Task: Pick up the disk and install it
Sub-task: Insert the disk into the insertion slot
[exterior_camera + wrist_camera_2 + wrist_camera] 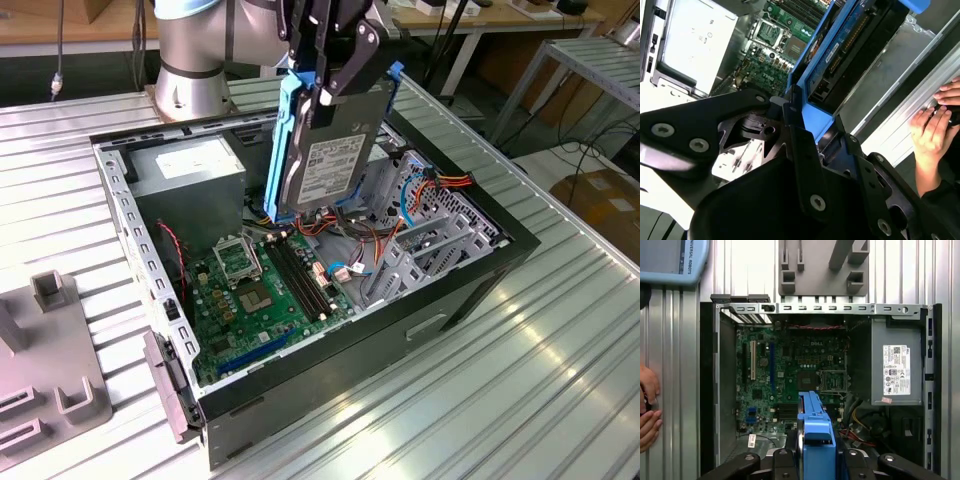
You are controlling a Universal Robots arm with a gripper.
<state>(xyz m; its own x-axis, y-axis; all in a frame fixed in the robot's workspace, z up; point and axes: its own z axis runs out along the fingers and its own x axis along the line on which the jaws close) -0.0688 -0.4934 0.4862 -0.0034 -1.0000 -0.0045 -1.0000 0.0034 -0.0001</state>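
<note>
In the exterior view, a grey fixture (50, 390) lies on the table (560, 350) at eight o'clock, apart from the open computer case (130, 215). Inside the case, the power supply (190, 170) fills the ten o'clock corner and the motherboard (260, 290) lies bare at six o'clock. Above them hangs the disk (330, 165), on edge with its label outward. The gripper (335, 85) has its fingers (352, 62) pinching the disk's upper end, probably for an edge-first entry. The drive cage (430, 240) at three o'clock sits near the disk's lower edge. Cables (440, 185) crowd the gap, so room looks tight. In the second wrist view a person's hand (932, 125) lies on the table beside the case.
</note>
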